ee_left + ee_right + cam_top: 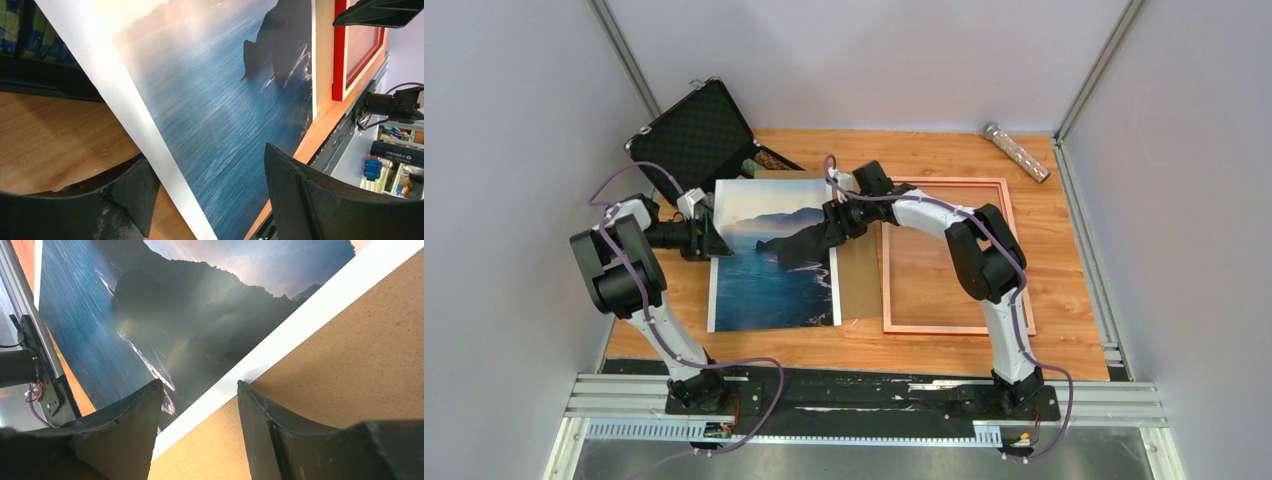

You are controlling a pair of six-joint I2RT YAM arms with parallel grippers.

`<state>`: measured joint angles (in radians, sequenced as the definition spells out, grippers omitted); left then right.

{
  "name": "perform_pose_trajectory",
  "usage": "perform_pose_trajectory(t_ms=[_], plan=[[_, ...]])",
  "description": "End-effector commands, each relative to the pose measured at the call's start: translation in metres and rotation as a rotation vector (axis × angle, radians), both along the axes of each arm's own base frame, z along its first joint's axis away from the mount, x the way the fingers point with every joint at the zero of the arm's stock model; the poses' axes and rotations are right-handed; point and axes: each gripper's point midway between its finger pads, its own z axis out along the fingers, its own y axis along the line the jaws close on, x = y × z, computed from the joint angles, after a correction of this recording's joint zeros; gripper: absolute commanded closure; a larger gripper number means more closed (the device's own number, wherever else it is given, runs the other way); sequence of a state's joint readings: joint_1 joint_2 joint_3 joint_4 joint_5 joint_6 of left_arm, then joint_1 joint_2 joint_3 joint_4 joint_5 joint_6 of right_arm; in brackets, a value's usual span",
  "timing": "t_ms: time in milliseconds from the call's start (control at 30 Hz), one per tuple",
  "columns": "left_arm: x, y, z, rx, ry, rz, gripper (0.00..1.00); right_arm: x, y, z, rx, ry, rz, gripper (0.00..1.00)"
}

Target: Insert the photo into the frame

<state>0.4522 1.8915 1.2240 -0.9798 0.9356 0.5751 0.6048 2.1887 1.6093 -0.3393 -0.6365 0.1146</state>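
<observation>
The photo (769, 262) of blue sea and dark cliffs lies face up on the wooden table, its right part over a brown backing board (861, 285). The frame (944, 325) lies flat to the right, copper face up. My left gripper (710, 238) is at the photo's left edge. In the left wrist view the left gripper (206, 152) is open, with the white border of the photo (215, 100) running between its fingers. My right gripper (829, 232) is at the photo's right edge. In the right wrist view the right gripper (200, 382) straddles that edge, open, one finger over the photo (175, 315), the other over the backing board (360, 340).
A black foam-lined case (694, 130) stands open at the back left corner. A silver cylinder (1016, 151) lies at the back right. Grey walls close in both sides and the back. The red edge of the frame (340, 60) shows in the left wrist view.
</observation>
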Motion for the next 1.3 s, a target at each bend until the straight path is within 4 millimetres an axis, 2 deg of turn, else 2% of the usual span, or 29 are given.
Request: perform_pose_trajectory(t_ms=[0, 167, 600, 667, 700, 733, 833, 1000, 1267], plan=[[0.006, -0.004, 0.016, -0.062, -0.053, 0.001, 0.25, 0.004, 0.003, -0.008, -0.019, -0.015, -0.003, 0.41], [0.003, -0.007, 0.026, -0.077, -0.062, 0.005, 0.41, 0.004, 0.003, -0.009, -0.021, -0.015, -0.004, 0.41], [0.0, -0.013, 0.046, -0.096, -0.067, 0.022, 0.77, 0.007, 0.002, -0.005, -0.026, -0.033, -0.012, 0.41], [0.0, -0.012, 0.053, -0.083, -0.072, 0.026, 0.86, 0.009, 0.002, -0.002, -0.024, -0.04, -0.018, 0.41], [0.0, -0.011, 0.057, -0.074, -0.077, 0.029, 0.96, 0.009, 0.002, 0.0, -0.023, -0.042, -0.022, 0.41], [0.001, -0.011, 0.061, -0.069, -0.077, 0.035, 1.0, 0.01, 0.002, 0.002, -0.021, -0.046, -0.024, 0.4], [0.003, -0.01, 0.076, -0.047, -0.099, 0.051, 1.0, 0.015, 0.001, 0.011, -0.014, -0.053, -0.041, 0.38], [0.006, -0.01, 0.11, 0.036, -0.147, 0.099, 1.0, 0.024, -0.005, 0.046, 0.015, -0.1, -0.079, 0.29], [0.014, -0.035, 0.18, 0.193, -0.29, 0.146, 1.0, 0.024, -0.018, 0.142, 0.102, -0.252, -0.143, 0.2]])
